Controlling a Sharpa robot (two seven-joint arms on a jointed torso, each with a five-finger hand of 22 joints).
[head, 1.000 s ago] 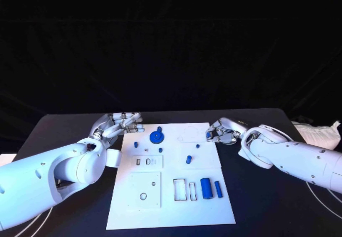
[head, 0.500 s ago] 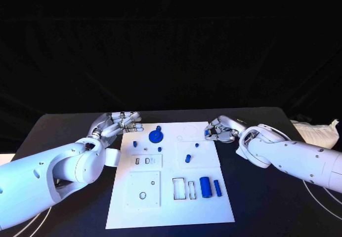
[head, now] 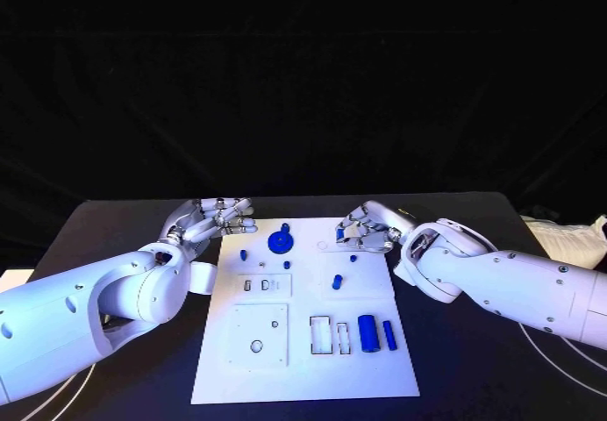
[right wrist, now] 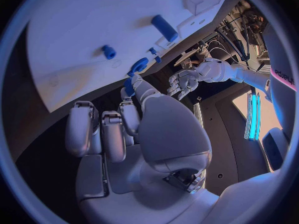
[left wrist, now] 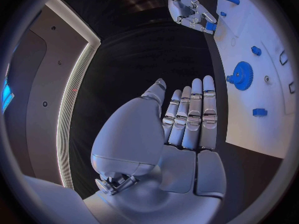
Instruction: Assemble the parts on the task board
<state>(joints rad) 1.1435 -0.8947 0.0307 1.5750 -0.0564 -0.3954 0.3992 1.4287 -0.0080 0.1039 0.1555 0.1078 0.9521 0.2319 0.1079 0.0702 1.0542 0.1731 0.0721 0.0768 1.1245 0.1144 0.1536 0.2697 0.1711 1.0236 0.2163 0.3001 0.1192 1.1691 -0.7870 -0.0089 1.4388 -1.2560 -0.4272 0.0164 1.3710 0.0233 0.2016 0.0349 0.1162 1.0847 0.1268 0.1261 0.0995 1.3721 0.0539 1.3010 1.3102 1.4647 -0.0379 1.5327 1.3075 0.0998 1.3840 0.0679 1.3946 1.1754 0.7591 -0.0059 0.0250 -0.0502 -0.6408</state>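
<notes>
The white task board (head: pixel 303 368) lies in the middle of the table. On it sit a blue gear (head: pixel 281 241), several small blue pegs such as one (head: pixel 335 281), and two blue cylinders (head: pixel 366 333) near the front right. My right hand (head: pixel 360 232) hovers over the board's far right part, pinching a small blue part (left wrist: pixel 211 26) at its fingertips; the same part (right wrist: pixel 129 87) shows in the right wrist view. My left hand (head: pixel 215 215) is off the board's far left corner, fingers straight and holding nothing, as the left wrist view (left wrist: pixel 187 119) confirms.
Rectangular slots (head: pixel 329 335) and a raised square plate (head: pixel 257 333) take up the board's near half. Black table (head: pixel 481 368) surrounds the board on both sides. Cables lie at the table's near corners.
My right hand has moved left, from beside the board's right edge to over its far right part. The left hand has stayed put.
</notes>
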